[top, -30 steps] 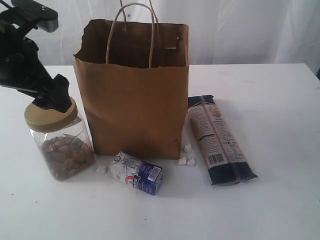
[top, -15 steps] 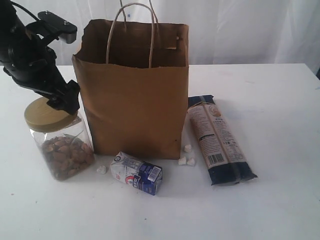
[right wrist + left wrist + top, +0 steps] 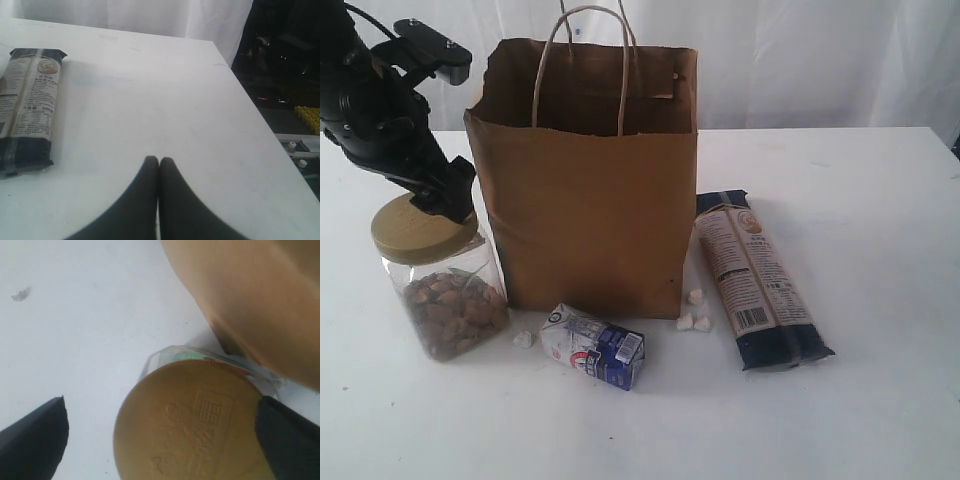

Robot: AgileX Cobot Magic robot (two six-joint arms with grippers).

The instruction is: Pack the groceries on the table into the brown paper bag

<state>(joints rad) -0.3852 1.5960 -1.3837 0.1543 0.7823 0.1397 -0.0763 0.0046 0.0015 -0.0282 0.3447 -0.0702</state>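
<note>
Left pincer (image 3: 442, 198) hangs from a bent black arm at the far left, its tip at the right edge of the gold lid (image 3: 420, 236) of the clear jar (image 3: 445, 295). That jar stands upright on the white table (image 3: 880, 240), just left of the brown paper bag (image 3: 590, 215), and holds brown nuts (image 3: 455, 315) in its lower part. One bag stands upright at the middle with its mouth open (its inside is hidden from here). One white-blue carton (image 3: 592, 346) lies on its side on the near side of the bag. One dark-blue noodle packet (image 3: 760, 285) lies flat close to the bag's right. Four white crumbs (image 3: 686, 322) sit by the bag's near corners, one on the left and three on the right.

From the left wrist, the left pincer (image 3: 162, 440) stands wide open astride the lid (image 3: 190, 425). One black finger (image 3: 35, 440) is clear of the lid over bare table, and the other finger (image 3: 287, 437) is at the lid's rim, so nothing is clamped. The brown paper bag (image 3: 250, 300) rises just beside the jar.

From the right wrist, the right pincer (image 3: 159, 172) is closed on nothing, fingertips pressed together above the bare table (image 3: 165, 90). The noodle packet (image 3: 27, 107) lies well apart from it.
</note>
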